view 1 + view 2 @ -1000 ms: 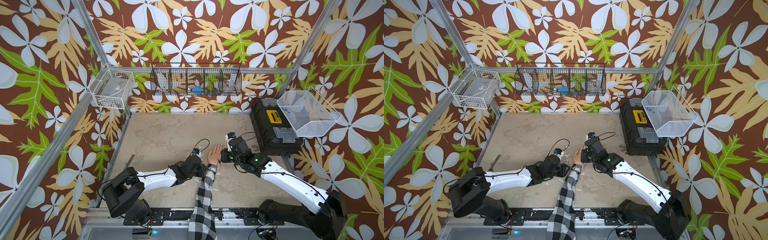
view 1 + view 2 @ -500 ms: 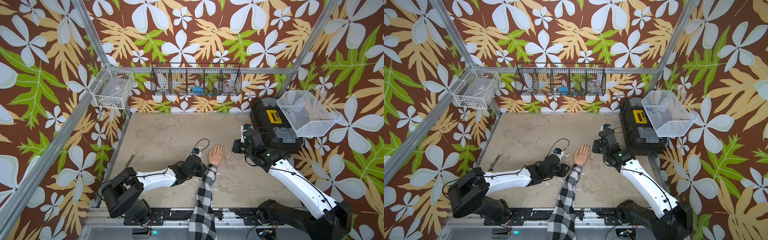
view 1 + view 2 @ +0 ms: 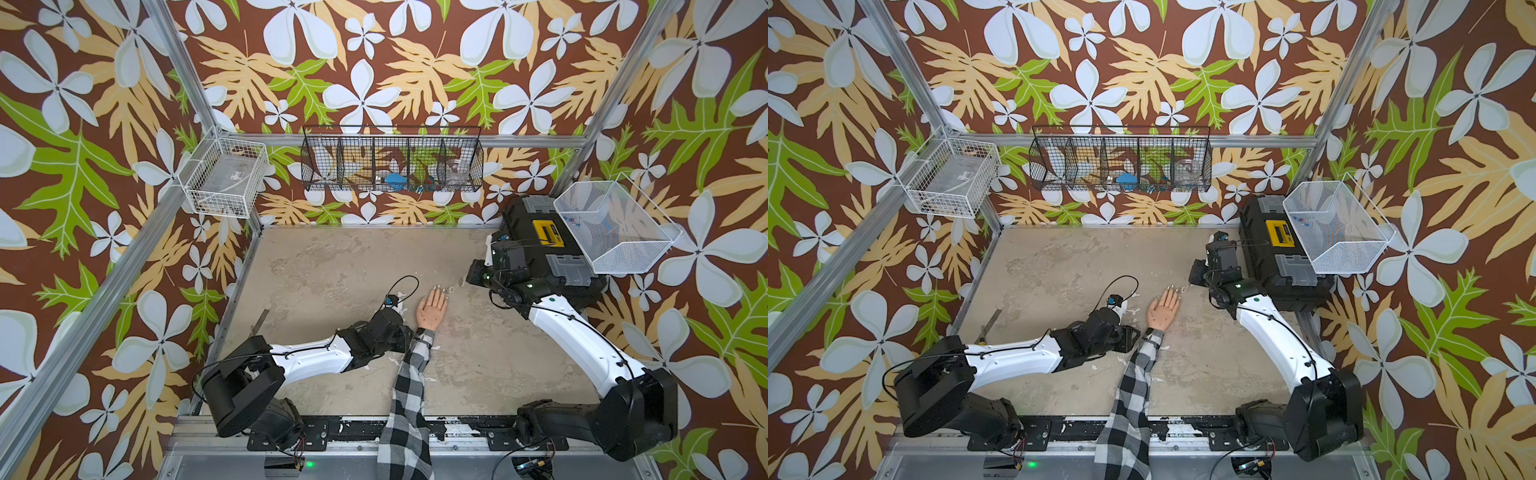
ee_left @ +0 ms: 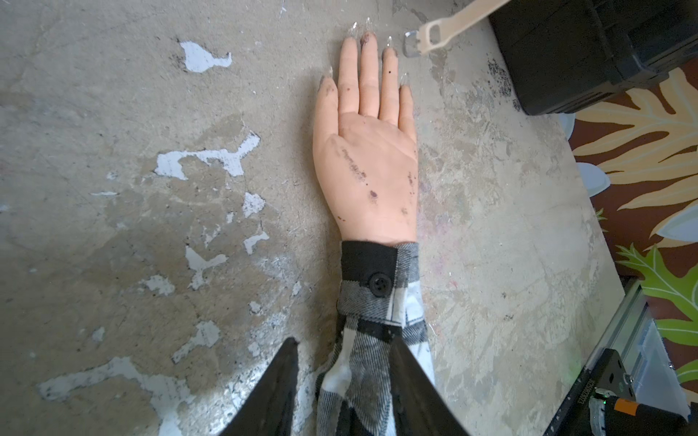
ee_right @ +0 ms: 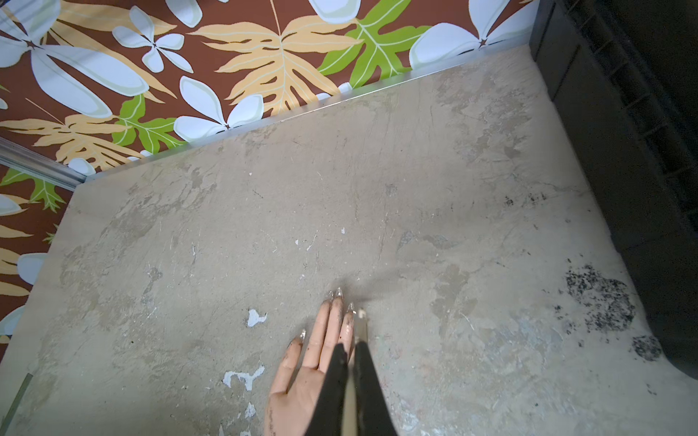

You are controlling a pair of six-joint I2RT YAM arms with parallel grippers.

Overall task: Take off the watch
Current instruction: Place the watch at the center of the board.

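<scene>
Cream-strapped watch (image 4: 459,19), unbuckled, outstretched

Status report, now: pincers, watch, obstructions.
Left pincer part open over sleeve. Right pincer shut on watch strap. Wrist bare; watch hangs near mannequin hand. Black toolbox close by.

my right gripper (image 3: 469,277) pulling back from the mannequin hand (image 3: 432,309) toward the black toolbox (image 3: 540,257) right of centre, carrying the watch (image 4: 447,24) along, its strap now trailing just beyond the fingertips

Both top views look down on the whole desk (image 3: 332,257); both wrist views sit close above it, sharing the dummy hand (image 4: 370,158).
</scene>
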